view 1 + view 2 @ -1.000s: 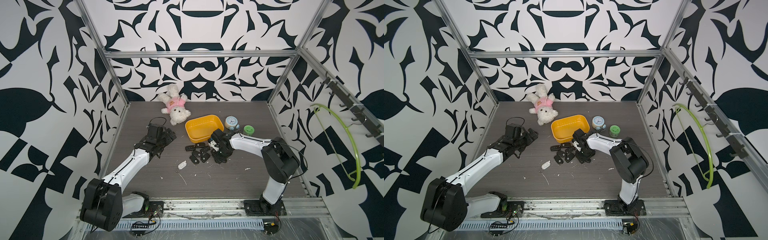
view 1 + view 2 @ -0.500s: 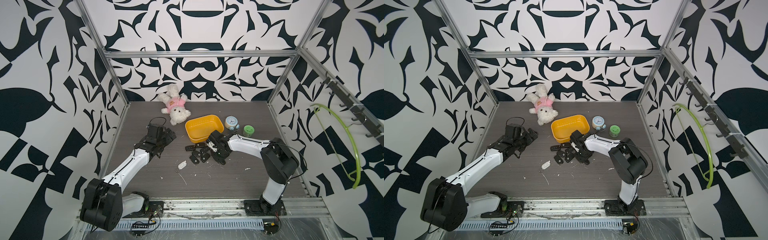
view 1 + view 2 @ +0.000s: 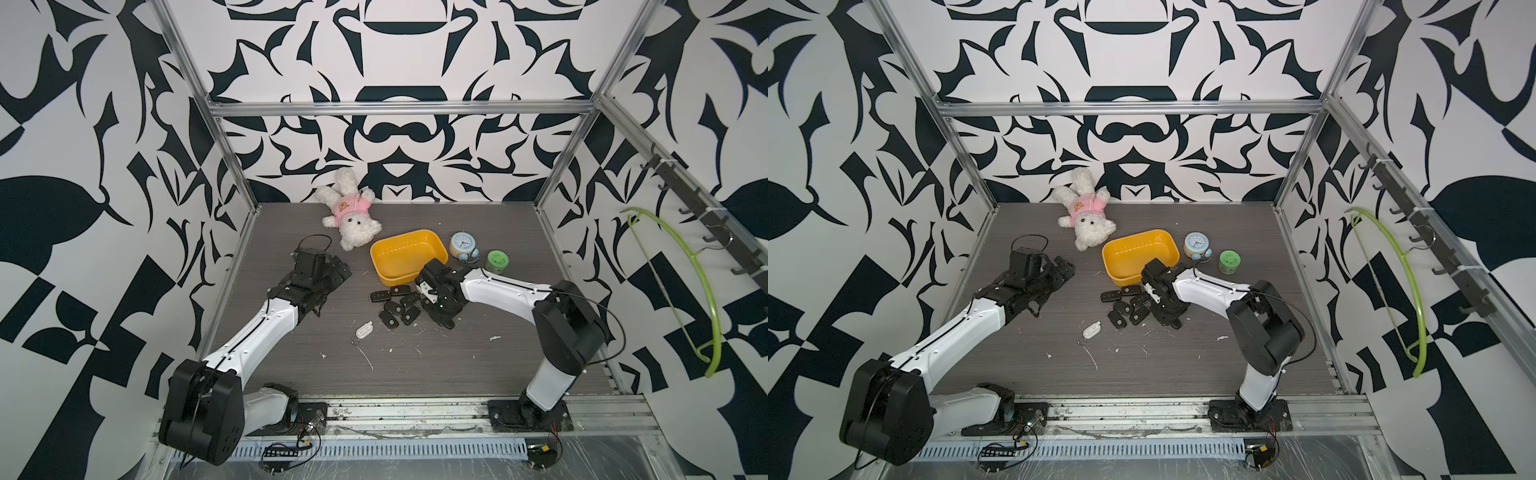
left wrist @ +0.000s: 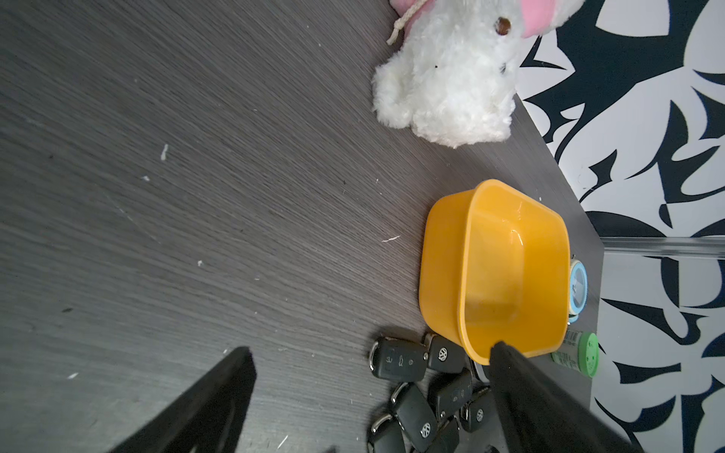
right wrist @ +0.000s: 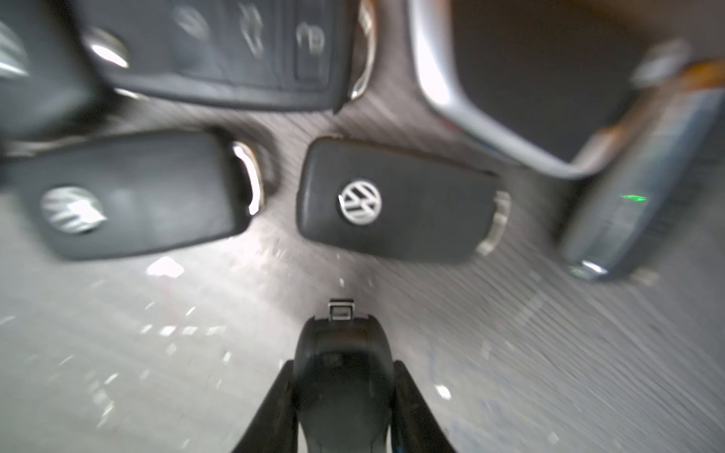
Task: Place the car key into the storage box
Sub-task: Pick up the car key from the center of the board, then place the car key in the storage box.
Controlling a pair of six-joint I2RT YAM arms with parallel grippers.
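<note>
The right gripper [image 5: 343,372] clamps a black key [image 5: 341,345] by its sides, while a badged key [image 5: 392,204] and other blurred keys lie on the grey table [image 5: 549,353] beyond.

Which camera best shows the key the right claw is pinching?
Right wrist view: the key is close up, clamped in the right gripper. In both top views the gripper hides it; the left wrist view misses it.
</note>
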